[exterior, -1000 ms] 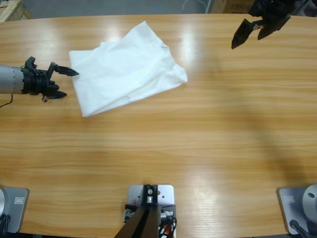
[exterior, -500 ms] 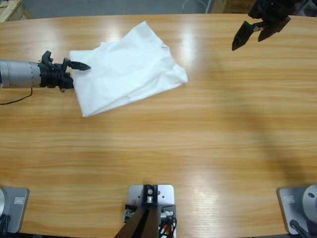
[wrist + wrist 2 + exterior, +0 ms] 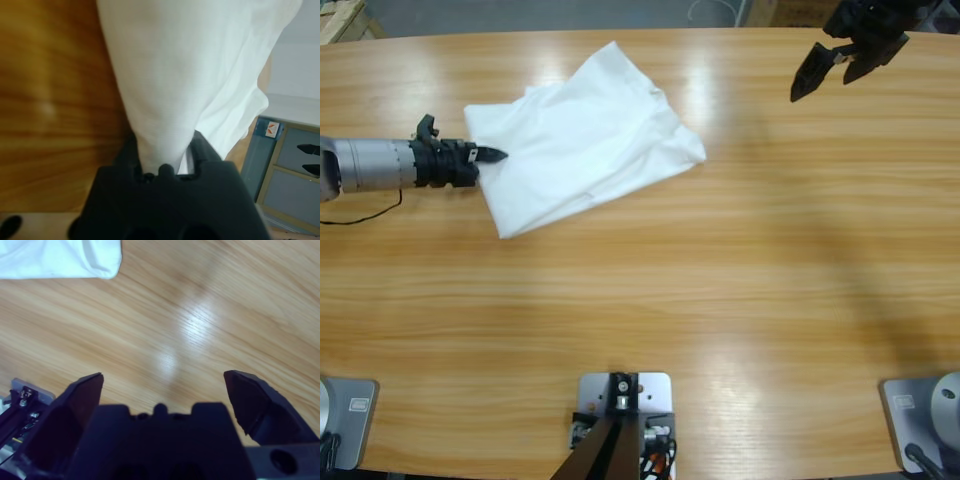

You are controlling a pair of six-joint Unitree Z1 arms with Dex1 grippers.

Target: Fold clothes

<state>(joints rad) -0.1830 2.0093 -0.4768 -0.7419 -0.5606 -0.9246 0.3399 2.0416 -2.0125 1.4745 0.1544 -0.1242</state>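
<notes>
The clothes are one white T-shirt (image 3: 582, 138), folded into a rough slab and lying slantwise on the table's far left half. My left gripper (image 3: 488, 155) comes in from the left edge and is shut on the shirt's left edge. In the left wrist view the white cloth (image 3: 190, 75) runs from between the black jaws up across the picture. My right gripper (image 3: 812, 72) hangs open above the table's far right corner, well apart from the shirt. Its wrist view shows bare wood between the wide jaws and a corner of the shirt (image 3: 60, 257) at the top left.
The long wooden table (image 3: 720, 300) stretches bare in front of and to the right of the shirt. A black cable (image 3: 360, 212) trails from the left arm near the left edge. Grey cabinets (image 3: 290, 170) show beyond the table in the left wrist view.
My left gripper moved right onto the shirt's left edge and shut on it, and the whole shirt slid slightly right. The right gripper stayed almost still.
</notes>
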